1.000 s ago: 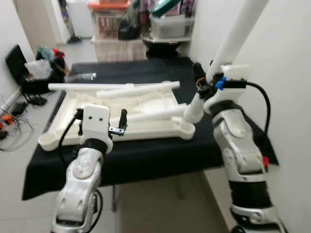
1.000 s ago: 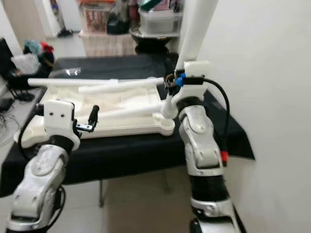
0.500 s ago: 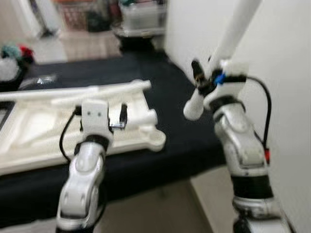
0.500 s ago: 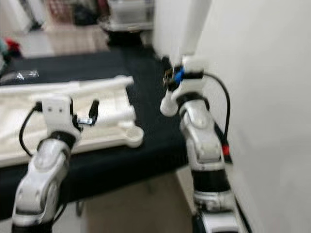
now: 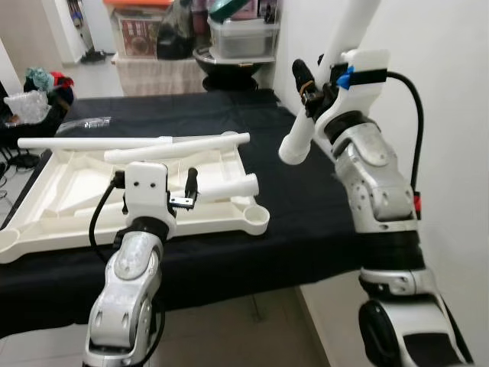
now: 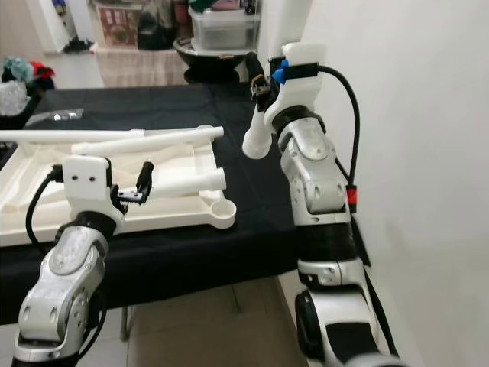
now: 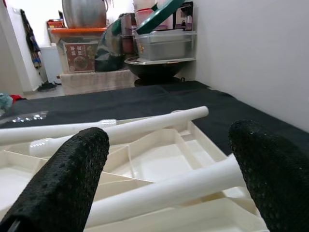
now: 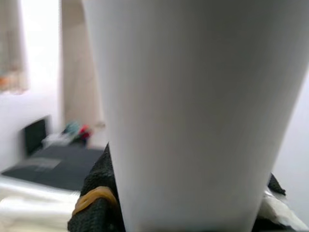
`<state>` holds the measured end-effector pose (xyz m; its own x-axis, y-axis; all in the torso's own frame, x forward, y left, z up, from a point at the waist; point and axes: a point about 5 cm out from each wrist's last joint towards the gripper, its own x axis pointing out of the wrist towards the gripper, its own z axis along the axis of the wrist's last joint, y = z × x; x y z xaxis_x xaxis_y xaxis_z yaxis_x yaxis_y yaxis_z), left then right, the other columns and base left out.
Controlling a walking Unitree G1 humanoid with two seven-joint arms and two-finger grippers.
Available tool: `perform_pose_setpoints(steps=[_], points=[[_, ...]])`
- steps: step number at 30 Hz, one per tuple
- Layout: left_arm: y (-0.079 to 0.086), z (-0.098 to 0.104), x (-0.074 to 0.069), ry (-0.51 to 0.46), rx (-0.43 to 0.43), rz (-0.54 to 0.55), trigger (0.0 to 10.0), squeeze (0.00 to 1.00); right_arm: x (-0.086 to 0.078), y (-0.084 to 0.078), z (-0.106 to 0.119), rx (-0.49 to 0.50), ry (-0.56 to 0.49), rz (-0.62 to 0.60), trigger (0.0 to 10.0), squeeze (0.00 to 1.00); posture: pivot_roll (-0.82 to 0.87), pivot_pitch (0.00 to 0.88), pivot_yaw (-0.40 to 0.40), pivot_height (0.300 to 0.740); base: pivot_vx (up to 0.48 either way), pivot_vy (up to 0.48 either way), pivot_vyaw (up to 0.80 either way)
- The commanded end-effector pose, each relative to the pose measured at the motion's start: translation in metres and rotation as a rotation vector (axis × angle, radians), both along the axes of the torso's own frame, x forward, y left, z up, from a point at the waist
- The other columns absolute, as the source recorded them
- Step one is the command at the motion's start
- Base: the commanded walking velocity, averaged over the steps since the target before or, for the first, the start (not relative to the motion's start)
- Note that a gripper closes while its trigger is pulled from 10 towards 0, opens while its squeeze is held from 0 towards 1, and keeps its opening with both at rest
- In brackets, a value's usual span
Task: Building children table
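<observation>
White cylindrical plastic table leg (image 5: 327,82) held raised, tilted, clamped in the right gripper (image 5: 312,82).

The white plastic tabletop (image 5: 61,222), lying upside down on the black-covered table (image 5: 306,206), is seen at 9 o'clock of the leg, three more white legs (image 5: 137,143) resting on it. The left gripper (image 5: 157,183) hangs spread above its near edge.

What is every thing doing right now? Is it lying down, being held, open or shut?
Right end effector: shut on the white table leg.
White table leg: held up, tilted, above the black cloth.
Left end effector: open, holding nothing, in front of the tabletop.
White tabletop: lying upside down on the black cloth.
Loose legs: lying across the tabletop.
Black cloth: spread over the table.
</observation>
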<state>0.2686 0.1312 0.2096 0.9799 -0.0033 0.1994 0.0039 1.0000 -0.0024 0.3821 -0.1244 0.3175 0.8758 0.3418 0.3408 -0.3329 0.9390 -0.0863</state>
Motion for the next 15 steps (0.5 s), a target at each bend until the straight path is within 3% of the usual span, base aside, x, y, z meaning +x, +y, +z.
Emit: perform_pose_setpoints(steps=[1, 2, 10, 11, 12, 14, 15], points=[[-0.003, 0.000, -0.003, 0.001, -0.015, -0.004, 10.0, 0.00, 0.003, 0.009, 0.011, -0.025, -0.058, 0.104, 10.0, 0.00, -0.02, 0.000, -0.073, 0.740, 0.000, 0.000, 0.00], [-0.005, 0.001, -0.005, 0.000, -0.016, -0.011, 10.0, 0.00, 0.007, 0.012, 0.012, -0.024, -0.046, 0.175, 10.0, 0.00, -0.02, 0.007, -0.079, 0.740, 0.000, 0.000, 0.00], [-0.005, 0.001, -0.005, 0.000, -0.016, -0.011, 10.0, 0.00, 0.007, 0.012, 0.012, -0.024, -0.046, 0.175, 10.0, 0.00, -0.02, 0.007, -0.079, 0.740, 0.000, 0.000, 0.00], [-0.014, 0.002, -0.018, 0.009, -0.028, -0.055, 10.0, 0.00, 0.008, 0.029, 0.006, -0.113, 0.020, 0.479, 10.0, 0.00, 0.01, 0.112, -0.111, 0.740, 0.000, 0.000, 0.00], [-0.014, 0.002, -0.018, 0.009, -0.028, -0.055, 10.0, 0.00, 0.008, 0.029, 0.006, -0.113, 0.020, 0.479, 10.0, 0.00, 0.01, 0.112, -0.111, 0.740, 0.000, 0.000, 0.00], [-0.023, 0.002, -0.034, 0.027, -0.055, -0.103, 10.0, 0.00, 0.000, 0.045, -0.005, -0.243, 0.099, 0.825, 10.0, 0.00, 0.02, 0.139, -0.116, 0.740, 0.000, 0.000, 0.00], [-0.023, 0.002, -0.034, 0.027, -0.055, -0.103, 10.0, 0.00, 0.000, 0.045, -0.005, -0.243, 0.099, 0.825, 10.0, 0.00, 0.02, 0.139, -0.116, 0.740, 0.000, 0.000, 0.00]])
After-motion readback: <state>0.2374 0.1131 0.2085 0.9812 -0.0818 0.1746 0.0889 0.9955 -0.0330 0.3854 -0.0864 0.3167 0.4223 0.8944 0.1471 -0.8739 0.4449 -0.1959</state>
